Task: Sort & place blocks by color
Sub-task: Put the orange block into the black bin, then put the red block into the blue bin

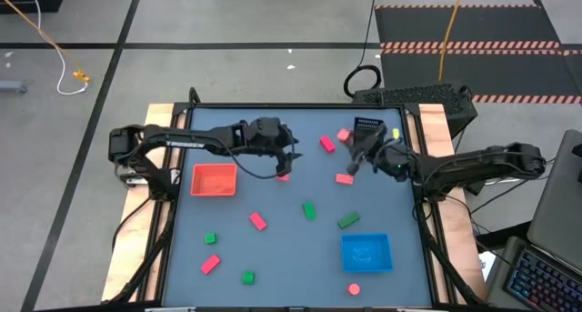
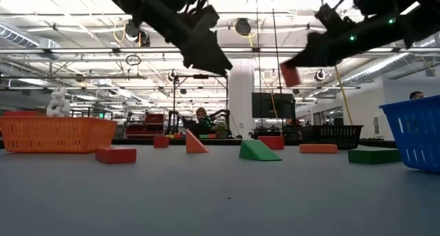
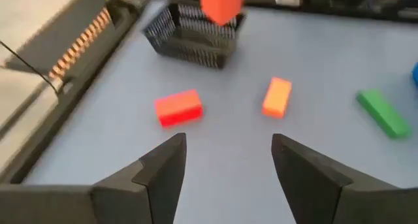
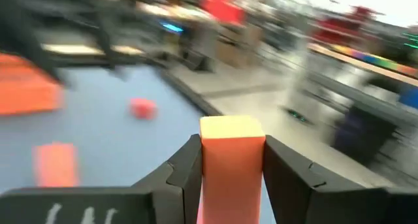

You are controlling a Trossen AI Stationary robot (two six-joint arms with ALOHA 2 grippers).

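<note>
Trays came first to the eye: the orange-red tray [image 1: 215, 180] on the left of the table [image 1: 300, 257], the blue tray [image 1: 366, 252] near the front right, and the black mesh tray [image 1: 369, 127] at the far edge.

Between them hung the two arms. The right gripper [image 1: 356, 160] was up off the surface, just on the near side of the black tray, its fingers closed on a red-orange bar [image 4: 231, 165] that stood lengthwise out past the fingertips; the low view showed the same piece in the air [image 2: 291, 74]. The orange-red tray lay well away to its left across the table, but by my reckoning the coming move would be a short one to the black tray.

The left gripper [image 1: 284, 162] hovered near the table's middle with its fingers spread wide and holding nothing. A small pink-red block [image 1: 282, 176] lay just beneath it, nearer to this arm than to the other.

Smaller pieces lay scattered: a pink bar [image 1: 326, 144], another pink bar [image 1: 257, 221], a green bar [image 1: 348, 221] and a green cube [image 1: 247, 277].
</note>
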